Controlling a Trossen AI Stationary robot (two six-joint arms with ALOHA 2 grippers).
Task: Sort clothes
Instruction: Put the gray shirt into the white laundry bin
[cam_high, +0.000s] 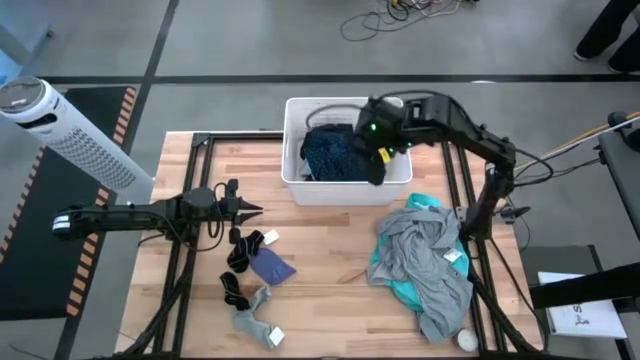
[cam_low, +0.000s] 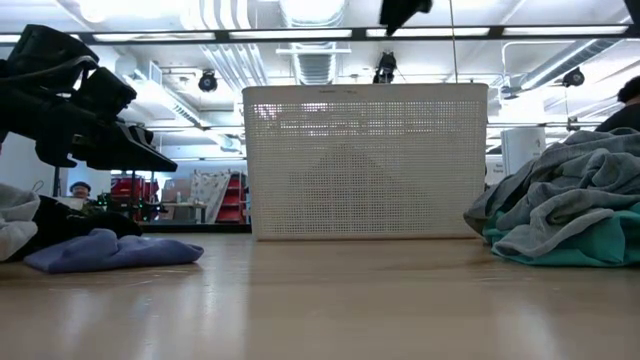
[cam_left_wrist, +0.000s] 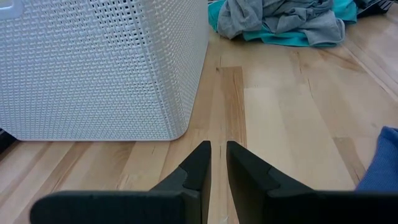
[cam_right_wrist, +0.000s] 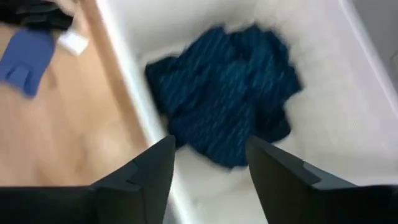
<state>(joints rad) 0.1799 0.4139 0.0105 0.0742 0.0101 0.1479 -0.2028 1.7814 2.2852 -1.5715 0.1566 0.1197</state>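
Observation:
The navy speckled garment (cam_high: 335, 152) lies bunched inside the white basket (cam_high: 296, 190); it also shows in the right wrist view (cam_right_wrist: 227, 99). My right gripper (cam_right_wrist: 210, 158) is open above the basket, over the garment, touching nothing. The grey shirt (cam_high: 432, 262) lies crumpled on the teal garment (cam_high: 395, 290) at the right. The small blue-purple cloth (cam_high: 272, 267) and the grey and black socks (cam_high: 250, 300) lie on the table at the left. My left gripper (cam_left_wrist: 217, 163) is shut and empty, low over the table left of the basket.
The white basket stands at the table's far middle. A small white ball (cam_high: 466, 340) lies at the near right edge. Bare wood (cam_high: 330, 250) lies between the socks and the shirt pile. A white ribbed cylinder (cam_high: 70, 135) stands beyond the table's left.

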